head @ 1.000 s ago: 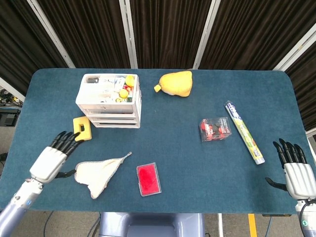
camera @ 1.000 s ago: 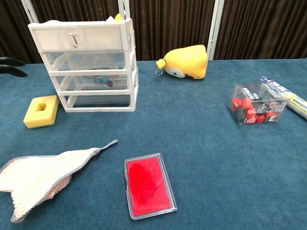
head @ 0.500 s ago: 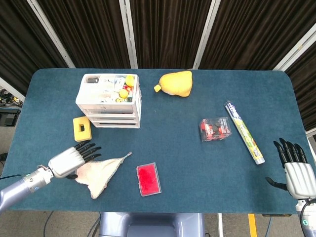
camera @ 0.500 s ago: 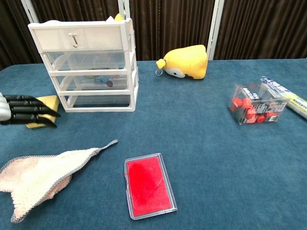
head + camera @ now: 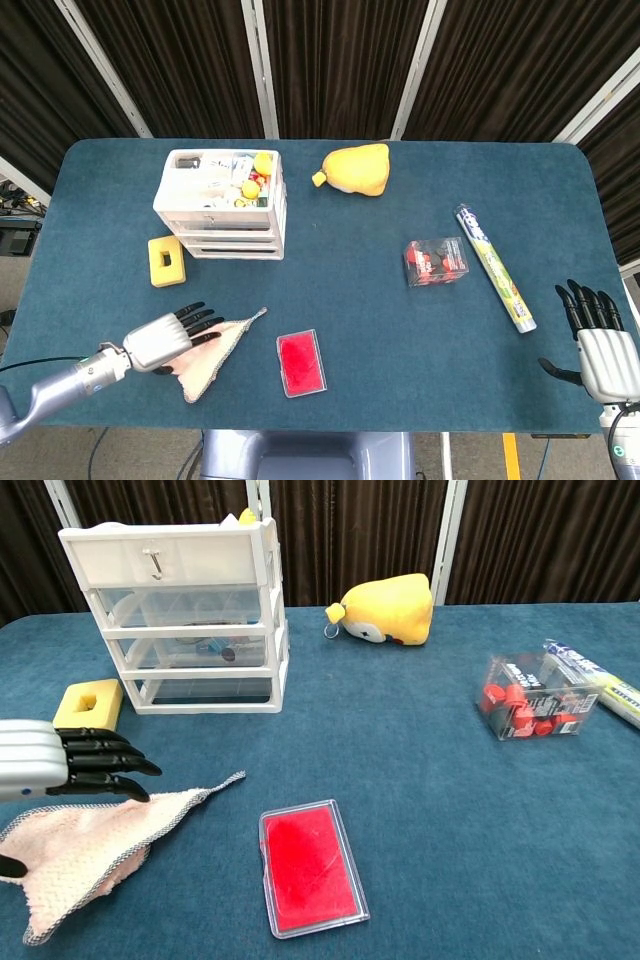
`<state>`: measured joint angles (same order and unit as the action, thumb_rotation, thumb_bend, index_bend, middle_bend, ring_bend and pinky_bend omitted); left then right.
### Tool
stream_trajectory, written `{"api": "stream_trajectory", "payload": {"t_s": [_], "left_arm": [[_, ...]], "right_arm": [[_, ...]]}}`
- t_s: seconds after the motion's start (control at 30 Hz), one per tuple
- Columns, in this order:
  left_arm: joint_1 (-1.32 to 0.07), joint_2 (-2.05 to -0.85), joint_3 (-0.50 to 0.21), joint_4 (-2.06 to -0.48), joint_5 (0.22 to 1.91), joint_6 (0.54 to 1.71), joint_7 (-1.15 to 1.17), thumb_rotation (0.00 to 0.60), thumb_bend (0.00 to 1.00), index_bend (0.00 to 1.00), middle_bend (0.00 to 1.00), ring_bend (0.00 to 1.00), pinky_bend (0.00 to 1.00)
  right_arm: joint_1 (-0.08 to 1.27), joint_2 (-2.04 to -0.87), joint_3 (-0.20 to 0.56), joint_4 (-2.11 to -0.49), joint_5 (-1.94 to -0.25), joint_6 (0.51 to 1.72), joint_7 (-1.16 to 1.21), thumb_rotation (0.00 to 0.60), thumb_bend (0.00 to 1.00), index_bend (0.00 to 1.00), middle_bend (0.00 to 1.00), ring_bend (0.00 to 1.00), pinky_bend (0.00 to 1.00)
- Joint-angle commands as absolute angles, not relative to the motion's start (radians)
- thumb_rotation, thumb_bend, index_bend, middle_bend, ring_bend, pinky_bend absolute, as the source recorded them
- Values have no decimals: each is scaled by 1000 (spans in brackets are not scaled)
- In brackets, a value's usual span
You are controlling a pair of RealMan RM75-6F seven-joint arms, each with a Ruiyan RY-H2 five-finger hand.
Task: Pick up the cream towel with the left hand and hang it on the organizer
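From where I stood, the change was all on the near left. A second before, the left hand had been beside the yellow sponge, short of the cloth; half a second later it had swung over the towel's left edge; at this moment it hovered right over the cream towel, fingers stretched out straight and apart, pointing toward the red case, holding nothing. I could not tell whether the palm touched the cloth or floated just above it. The towel lay flat on the blue surface near the front edge, its thin corner reaching toward the red case, and it looked no different in place or shape than before. I judged the reach finished and the grasp not yet begun: the fingers would have to curl down and gather fabric before any lift.

Further back, the white drawer organizer stood behind the sponge, a small hook on its top front, the likely place for hanging. The towel was well apart from it.

Across the surface the right hand sat at the near right edge, fingers spread and empty, just as it had been. Beyond it lay the long tube, the clear box of red pieces, and farthest off the yellow plush.
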<state>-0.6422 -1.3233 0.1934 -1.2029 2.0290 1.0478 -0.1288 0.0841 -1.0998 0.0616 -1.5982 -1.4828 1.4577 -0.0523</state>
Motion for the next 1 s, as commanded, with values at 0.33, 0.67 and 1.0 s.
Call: {"api": "stream_trajectory", "payload": {"t_s": [0.33,0.67,1.0], "left_arm": [[-640,-1444,201,-1154,1997,1065,-74,600,186,288,104,60,157],[-617,-1505,193,-1072,2025,1208,-1,600,643,850,660,556,482],[-634,-1488,97,-1015,2060,1406,200,600,668,934,743,619,531]], "right_arm": [[83,-1097,61,-1600,-1485,1458,-44,600,11,0,0,0,0],[82,-1096,62,-1596,-1490,1464,-33,600,11,0,0,0,0],[81,-1096,61,-1596,-1493,1466,-32,600,11,0,0,0,0]]}}
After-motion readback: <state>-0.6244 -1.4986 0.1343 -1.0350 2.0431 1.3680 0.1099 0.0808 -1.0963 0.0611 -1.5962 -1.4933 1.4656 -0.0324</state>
